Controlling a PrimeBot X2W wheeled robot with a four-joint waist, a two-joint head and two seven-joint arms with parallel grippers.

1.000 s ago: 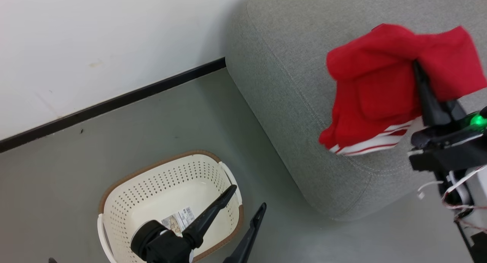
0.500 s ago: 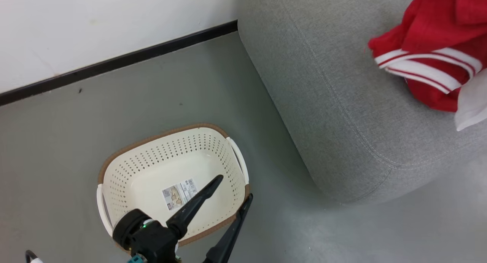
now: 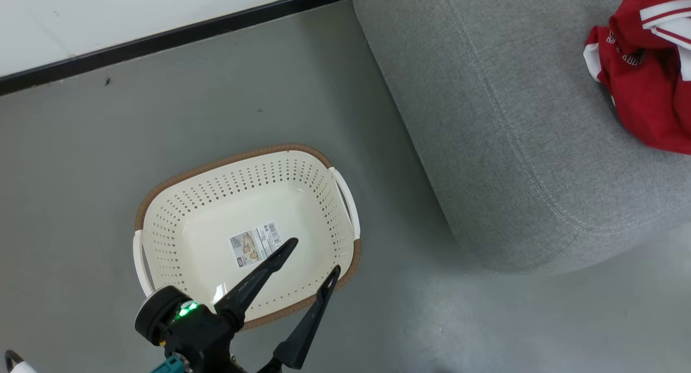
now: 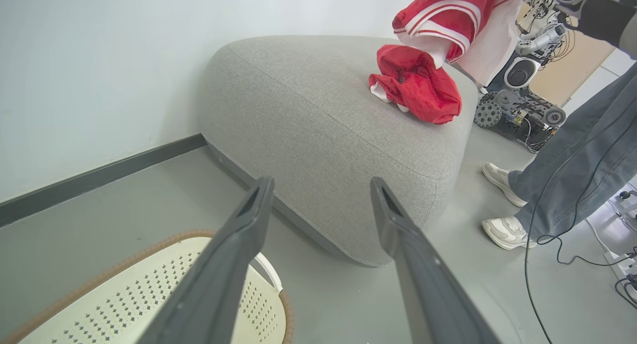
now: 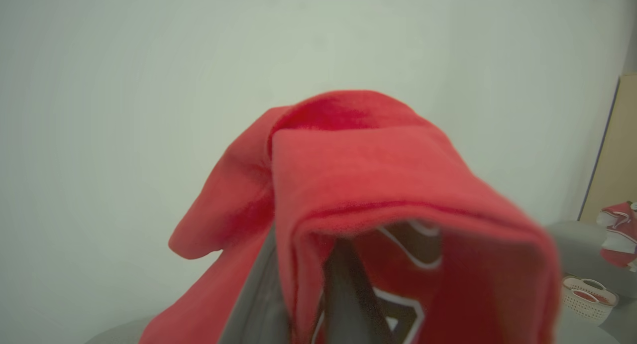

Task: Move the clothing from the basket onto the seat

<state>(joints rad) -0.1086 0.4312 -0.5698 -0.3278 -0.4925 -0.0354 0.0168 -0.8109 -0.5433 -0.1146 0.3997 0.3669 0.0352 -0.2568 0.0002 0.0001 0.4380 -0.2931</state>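
Snagging is judged the likeliest fault. The clothing, a bright red soft fabric garment with white-and-red striped trim, is draped right over the right gripper, whose jaws are clamped shut on a fold of it. Fabric could therefore be caught on the 2 dark fingers when they are opened and dragged back as the arm is withdrawn. From the left wrist, the lower part of the clothing is seen already laid on the seat, a large grey woven-fabric cushion with rounded corners, while the upper part is held up above it. The heap lies far ahead of the left jaws and to their right, near the cushion's far edge, so a slide off that side could be caused by a stray pull. A person's legs in blue jeans and white shoes are seen just beyond that edge and could be brushed by a wide swing. The left gripper is held with jaws spread wide and empty over the near rim of the basket, a cream oval perforated plastic tub with a brown rim, in which nothing but a paper label is left. Against 1.0 s ago, the head camera has been turned, so the whole picture is shifted. Even so, the clothing has been carried from the seat's near seam to well inside it, while both pairs of jaws are unchanged.
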